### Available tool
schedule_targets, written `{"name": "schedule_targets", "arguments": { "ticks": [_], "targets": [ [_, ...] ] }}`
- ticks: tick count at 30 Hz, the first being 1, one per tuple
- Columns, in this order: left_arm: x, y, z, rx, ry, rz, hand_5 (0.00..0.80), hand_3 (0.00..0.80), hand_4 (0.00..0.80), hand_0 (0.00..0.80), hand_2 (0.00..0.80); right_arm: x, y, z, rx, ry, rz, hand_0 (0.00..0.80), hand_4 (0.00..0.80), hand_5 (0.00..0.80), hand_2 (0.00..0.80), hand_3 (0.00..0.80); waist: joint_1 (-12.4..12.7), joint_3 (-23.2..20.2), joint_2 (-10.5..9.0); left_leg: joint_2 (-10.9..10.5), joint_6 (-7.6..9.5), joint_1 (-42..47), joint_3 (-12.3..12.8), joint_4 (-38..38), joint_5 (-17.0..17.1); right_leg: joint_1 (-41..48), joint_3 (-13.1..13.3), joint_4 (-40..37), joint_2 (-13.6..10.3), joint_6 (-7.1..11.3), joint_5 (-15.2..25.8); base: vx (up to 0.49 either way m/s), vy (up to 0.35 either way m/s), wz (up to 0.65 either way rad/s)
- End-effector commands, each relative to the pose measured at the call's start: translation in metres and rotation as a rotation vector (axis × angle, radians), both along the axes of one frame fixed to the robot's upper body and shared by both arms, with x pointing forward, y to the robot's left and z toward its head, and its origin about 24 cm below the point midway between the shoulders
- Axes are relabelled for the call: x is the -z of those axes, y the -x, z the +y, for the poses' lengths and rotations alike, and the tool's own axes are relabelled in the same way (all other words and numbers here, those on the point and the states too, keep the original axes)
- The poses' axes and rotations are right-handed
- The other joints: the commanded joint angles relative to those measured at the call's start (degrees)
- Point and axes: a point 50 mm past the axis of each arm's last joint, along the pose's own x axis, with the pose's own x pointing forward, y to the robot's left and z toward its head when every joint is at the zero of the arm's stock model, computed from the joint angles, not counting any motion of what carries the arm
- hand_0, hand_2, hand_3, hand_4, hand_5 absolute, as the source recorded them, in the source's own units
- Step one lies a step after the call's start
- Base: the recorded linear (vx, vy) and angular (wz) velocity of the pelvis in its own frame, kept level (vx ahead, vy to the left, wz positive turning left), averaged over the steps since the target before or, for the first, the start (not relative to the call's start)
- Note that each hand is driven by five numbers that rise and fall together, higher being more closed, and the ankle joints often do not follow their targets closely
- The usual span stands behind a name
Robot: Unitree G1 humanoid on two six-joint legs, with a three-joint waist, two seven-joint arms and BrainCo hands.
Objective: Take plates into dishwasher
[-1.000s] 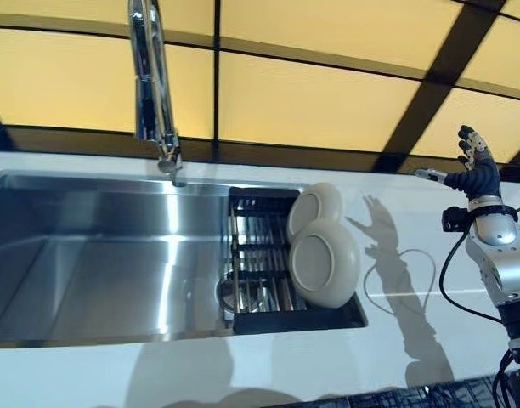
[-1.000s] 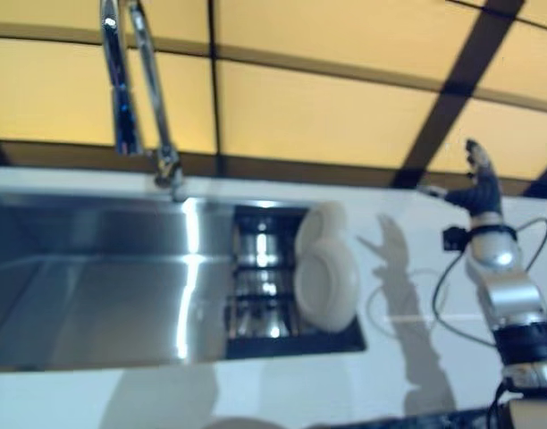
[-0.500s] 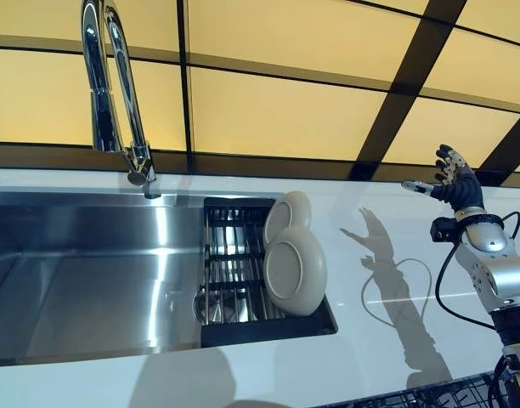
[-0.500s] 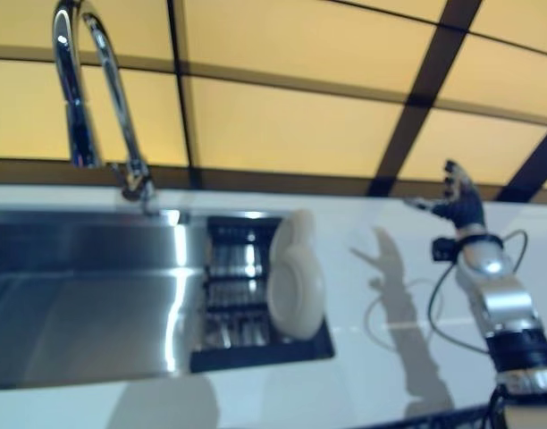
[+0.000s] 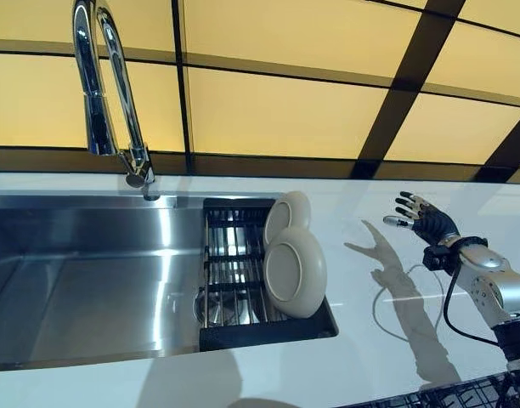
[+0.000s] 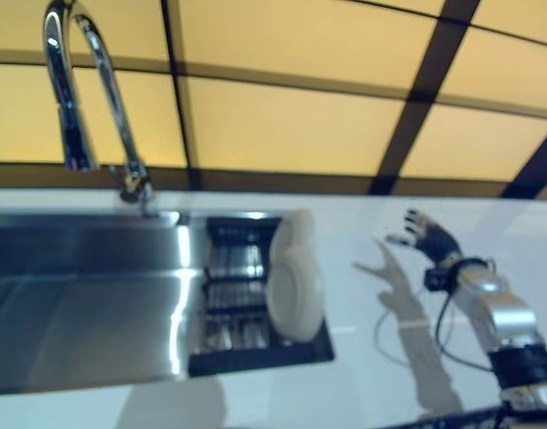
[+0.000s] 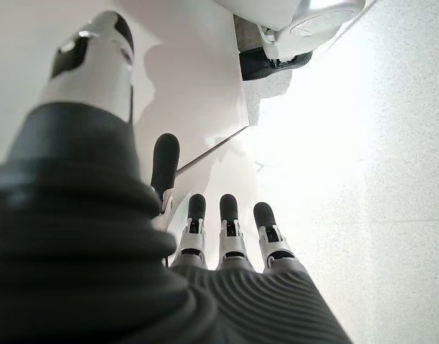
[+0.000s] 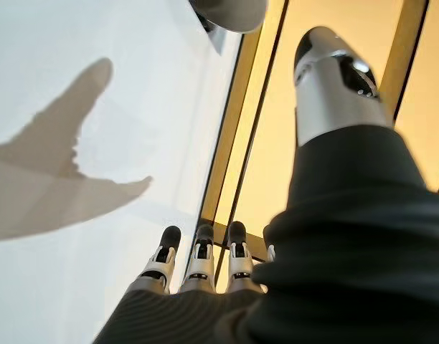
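Two beige plates stand on edge in a black drying rack [image 5: 243, 327] at the sink's right end: a front plate [image 5: 294, 272] and a back plate [image 5: 291, 213] partly behind it. My right hand [image 5: 423, 223] hovers open above the white counter [image 5: 362, 340], well to the right of the plates, its fingers spread and holding nothing. Its wrist view shows straight fingers [image 8: 198, 261] over the bare counter and a plate's rim [image 8: 230, 13] far off. My left hand [image 7: 219, 236] shows only in its own wrist view, open, hanging by the floor.
A steel sink [image 5: 90, 272] fills the left half, with a tall chrome tap [image 5: 107, 93] behind it. A yellow tiled wall with dark seams [image 5: 277, 93] rises behind the counter. A dark wire basket's edge [image 5: 447, 398] peeks in at the lower right.
My right hand has come down from up by the wall and moved left, toward the plates, staying open. The camera swung right in the first half second.
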Motion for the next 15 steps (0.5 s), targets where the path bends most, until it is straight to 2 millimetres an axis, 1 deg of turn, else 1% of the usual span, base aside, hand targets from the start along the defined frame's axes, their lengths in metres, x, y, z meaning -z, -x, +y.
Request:
{"name": "schedule_targets", "arguments": {
  "ticks": [1,6,12,15],
  "targets": [
    [-0.015,-0.043,0.01,0.035,-0.035,-0.15,0.0,0.0,0.0,0.0,0.0,-0.039,-0.004,0.01,-0.078,0.034,-0.1,0.0,0.0,0.0,0.0,0.0,1.0,-0.6,-0.59,1.0,-3.27,-0.4,-5.2,0.9,-1.4,1.3,-1.1,3.0,0.4,2.16,-1.7,0.0,0.0,0.0],
    [-0.014,-0.043,0.01,0.042,-0.034,-0.146,0.0,0.0,0.0,0.0,0.0,-0.035,-0.006,0.013,-0.117,-0.007,-0.046,0.0,0.0,0.0,0.0,0.0,1.1,-0.6,-0.57,1.1,-3.49,-0.6,-5.3,0.9,-1.2,1.6,-1.3,2.6,0.6,1.98,-1.8,-0.008,-0.007,0.03],
    [-0.015,-0.046,0.01,0.069,-0.04,-0.144,0.0,0.0,0.0,0.0,0.0,-0.014,-0.004,0.021,-0.194,-0.075,0.092,0.0,0.0,0.0,0.0,0.0,1.5,-0.6,-0.79,1.0,-3.63,-0.6,-5.6,0.8,-1.0,2.0,-1.8,2.2,0.7,1.95,-1.7,-0.008,-0.01,0.02],
    [-0.015,-0.046,0.01,0.071,-0.043,-0.145,0.0,0.0,0.0,0.0,0.0,-0.007,-0.003,0.023,-0.219,-0.091,0.122,0.0,0.0,0.0,0.0,0.0,1.5,-0.6,-0.92,1.0,-3.67,-0.5,-5.7,0.7,-1.1,2.2,-2.0,2.2,0.8,1.89,-1.8,-0.002,-0.007,0.06]
  ]
}}
